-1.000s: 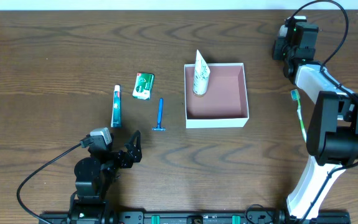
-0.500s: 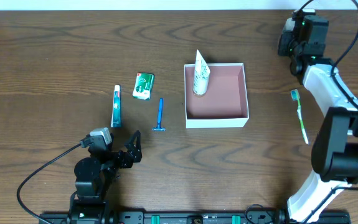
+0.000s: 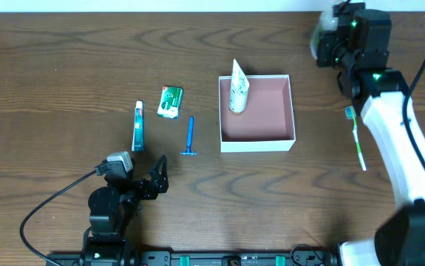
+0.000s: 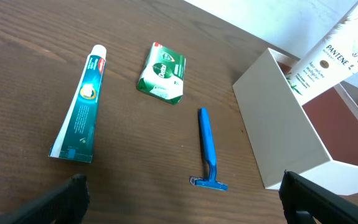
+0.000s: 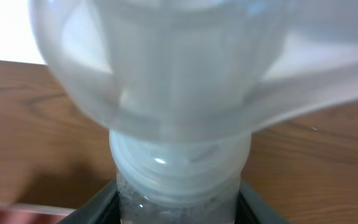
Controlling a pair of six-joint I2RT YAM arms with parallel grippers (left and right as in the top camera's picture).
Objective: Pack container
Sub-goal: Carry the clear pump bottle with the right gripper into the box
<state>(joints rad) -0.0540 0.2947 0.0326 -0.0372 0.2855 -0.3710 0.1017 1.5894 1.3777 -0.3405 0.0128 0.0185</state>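
The container (image 3: 257, 143), a square white-walled box with a pink-brown inside, sits at the table's middle right; it also shows in the left wrist view (image 4: 278, 118). A white Pantene tube (image 3: 237, 87) (image 4: 328, 59) stands leaning in its far left corner. My right gripper (image 3: 336, 46) (image 5: 179, 202) is shut on a translucent white bottle (image 3: 321, 35) (image 5: 179, 106), held above the table beyond the box's far right corner. My left gripper (image 3: 157, 177) (image 4: 191, 205) is open and empty, low at the front left.
A toothpaste tube (image 3: 137, 126) (image 4: 81, 118), a small green packet (image 3: 170, 102) (image 4: 161, 73) and a blue razor (image 3: 190, 137) (image 4: 207, 148) lie left of the box. A green toothbrush (image 3: 355, 137) lies right of it, under the right arm.
The right arm has risen and swung, and the white bottle now shows at the left of its wrist. The left arm and the table items have not moved.
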